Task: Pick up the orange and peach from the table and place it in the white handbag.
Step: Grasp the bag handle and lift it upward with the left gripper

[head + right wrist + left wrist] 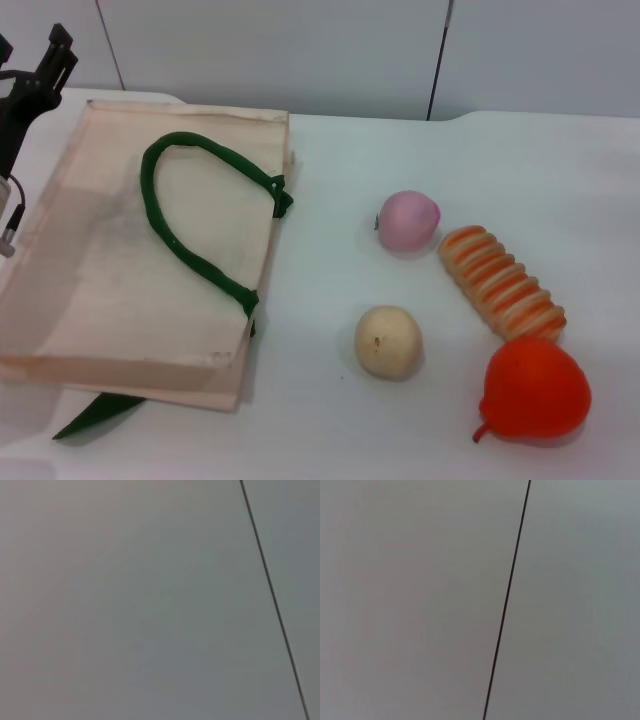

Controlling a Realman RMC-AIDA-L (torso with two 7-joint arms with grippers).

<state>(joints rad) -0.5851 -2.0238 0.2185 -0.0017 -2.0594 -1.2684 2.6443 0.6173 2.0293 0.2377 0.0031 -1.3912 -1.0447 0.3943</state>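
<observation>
In the head view the white handbag point(120, 270) lies flat on the left of the table, its dark green handle point(190, 225) looped on top. The pale-pink peach point(408, 220) sits right of the bag. The glossy red-orange orange point(535, 390) with a curled stem tip lies at the front right. My left gripper point(45, 65) is raised at the far left edge, above the bag's back left corner, touching nothing. My right gripper is out of view. Both wrist views show only a plain wall panel with a dark seam point(507, 600).
An orange-and-cream striped ridged oblong point(500, 282) lies between the peach and the orange. A pale beige round fruit point(388, 341) sits in front of the peach. A green strap end point(95, 412) sticks out under the bag's front edge.
</observation>
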